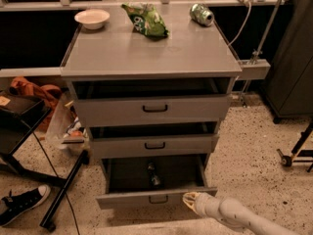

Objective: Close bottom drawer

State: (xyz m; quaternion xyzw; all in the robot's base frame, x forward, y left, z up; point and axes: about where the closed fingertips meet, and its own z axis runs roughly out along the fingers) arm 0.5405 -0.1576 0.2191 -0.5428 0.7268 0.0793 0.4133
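Observation:
The bottom drawer (132, 199) is a grey metal drawer pulled well out of the cabinet, with a small black loop handle (158, 199) on its narrow front. A dark bottle (153, 173) lies inside it. My gripper (190, 200) is on a white arm coming in from the lower right. Its tip is at the right end of the drawer front, touching or nearly touching it. The middle drawer (154, 145) and top drawer (154, 108) above stand slightly open.
On the cabinet top (195, 53) are a white bowl (92, 18), a green chip bag (145, 18) and a tipped green can (202, 14). A black stand leg (63, 194), a shoe (22, 204) and bags sit at the left. A wheeled stand (296, 153) is at right.

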